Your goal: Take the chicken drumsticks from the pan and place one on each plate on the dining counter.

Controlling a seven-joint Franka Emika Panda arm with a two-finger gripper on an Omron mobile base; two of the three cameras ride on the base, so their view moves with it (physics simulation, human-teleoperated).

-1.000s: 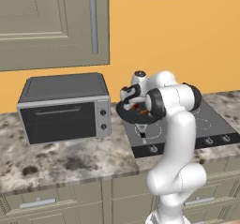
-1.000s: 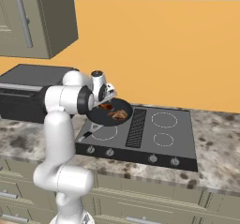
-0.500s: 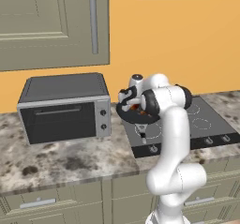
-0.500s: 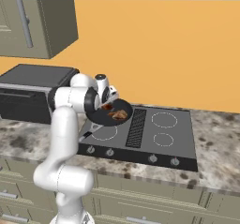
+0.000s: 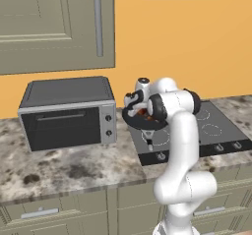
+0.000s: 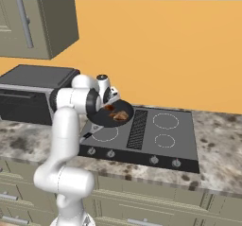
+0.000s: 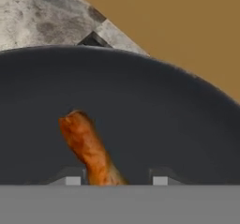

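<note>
1. The black pan (image 6: 116, 117) sits on the stove (image 6: 156, 135), on the left side, next to the toaster oven (image 5: 69, 112).
2. One drumstick (image 7: 88, 148) lies in the pan, between the two tips of the tool (image 7: 112, 181).
3. The tips sit on both sides of it (I can't tell if they squeeze it).
4. Another drumstick (image 6: 121, 116) is in the pan too.

Even, bright rendered light, no glare, soft shadow under toaster oven (image 5: 69, 113) on table (image 5: 64, 167), base views sharp, hand-view close-up slightly soft w/ blocky edges
</note>
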